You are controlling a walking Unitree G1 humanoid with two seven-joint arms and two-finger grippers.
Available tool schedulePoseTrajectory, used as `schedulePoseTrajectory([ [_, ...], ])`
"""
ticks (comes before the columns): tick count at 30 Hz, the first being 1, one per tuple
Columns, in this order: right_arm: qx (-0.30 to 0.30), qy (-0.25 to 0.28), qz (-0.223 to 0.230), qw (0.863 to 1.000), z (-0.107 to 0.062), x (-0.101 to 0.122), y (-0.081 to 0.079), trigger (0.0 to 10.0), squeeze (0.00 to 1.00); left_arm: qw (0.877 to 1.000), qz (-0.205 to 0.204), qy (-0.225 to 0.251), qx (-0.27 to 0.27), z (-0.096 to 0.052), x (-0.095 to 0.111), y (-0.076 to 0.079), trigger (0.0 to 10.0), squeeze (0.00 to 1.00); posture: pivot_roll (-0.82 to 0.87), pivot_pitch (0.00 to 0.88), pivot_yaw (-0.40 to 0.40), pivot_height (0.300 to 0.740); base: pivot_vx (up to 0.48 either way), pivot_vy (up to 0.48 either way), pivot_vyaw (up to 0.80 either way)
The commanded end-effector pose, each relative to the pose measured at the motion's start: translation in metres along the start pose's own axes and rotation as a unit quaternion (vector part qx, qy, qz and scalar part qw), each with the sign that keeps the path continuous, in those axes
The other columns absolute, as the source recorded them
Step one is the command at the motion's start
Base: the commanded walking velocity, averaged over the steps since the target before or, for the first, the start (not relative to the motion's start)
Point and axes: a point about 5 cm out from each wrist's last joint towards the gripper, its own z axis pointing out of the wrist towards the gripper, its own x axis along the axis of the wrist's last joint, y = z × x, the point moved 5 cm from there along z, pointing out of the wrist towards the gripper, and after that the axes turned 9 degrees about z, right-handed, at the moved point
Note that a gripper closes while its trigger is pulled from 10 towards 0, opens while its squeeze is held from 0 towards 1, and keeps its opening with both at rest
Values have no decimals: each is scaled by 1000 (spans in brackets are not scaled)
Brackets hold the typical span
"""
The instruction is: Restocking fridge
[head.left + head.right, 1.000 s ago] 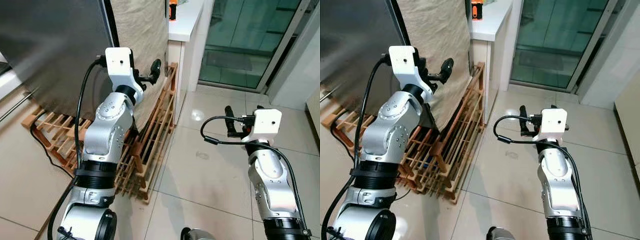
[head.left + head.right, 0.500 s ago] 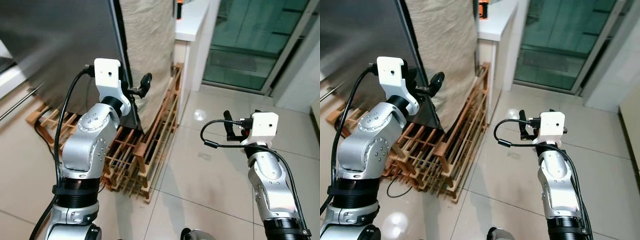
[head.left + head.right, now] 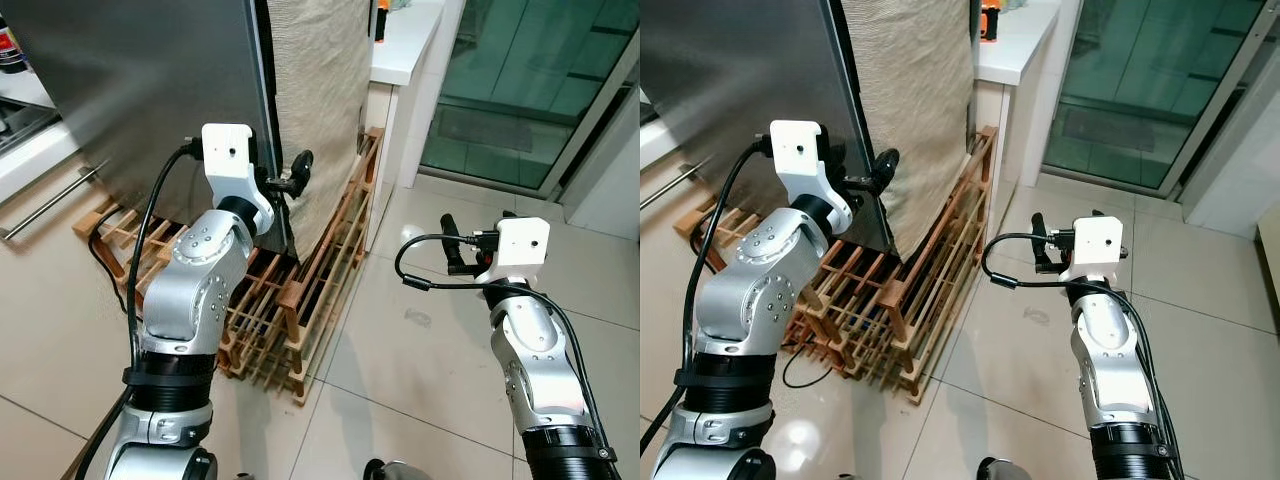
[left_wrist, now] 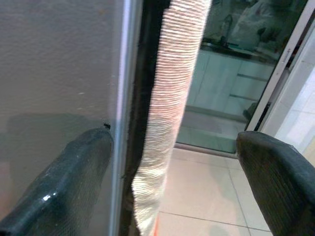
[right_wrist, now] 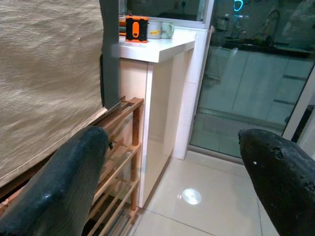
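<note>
Tiled kitchen floor [image 3: 420,360], steel fridge [image 3: 140,90] at left.
Left gripper [image 4: 172,162], jaws spread, straddles the fridge's front corner edge beside a beige cloth [image 3: 315,90]. A wooden rack [image 3: 300,290] lies beneath, partly hidden by the arm. White worktop [image 5: 157,46] behind. Right gripper [image 5: 172,172], jaws spread, hangs over bare floor.

Light level: bright, even indoor light.
Glare: a round ceiling-light reflection on the floor tiles [image 5: 191,195] beside the wooden rack [image 3: 300,300].
Shadow: dark gap at the fridge door [image 3: 150,90] edge.
Focus: head views sharp; wrist-view fingertips [image 4: 59,189] soft.
</note>
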Motion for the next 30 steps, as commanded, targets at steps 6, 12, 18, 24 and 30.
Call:
schedulePoseTrajectory([
  [6,-6,-3,-6,1000,-2,-4,4,10000,0,1000,-7,12,0,15,4,9,10000,0,-92,1,16,740,0,0,0],
  [12,-4,-2,-5,1000,-1,-4,2,10000,0,999,-2,16,44,26,5,-2,10000,0,-104,1,24,740,0,0,0],
  [18,-12,-2,-6,1000,-4,-5,6,10000,0,998,-13,17,57,29,3,-5,10000,0,-113,7,27,740,0,0,0],
  [24,-12,-2,-5,1000,-3,-6,5,10000,0,998,-28,26,48,36,5,1,10000,0,-111,10,23,740,0,0,0],
  [30,-10,-1,-5,1000,-2,-5,4,10000,0,997,-59,36,27,44,14,10,10000,0,-121,10,31,740,0,0,0],
])
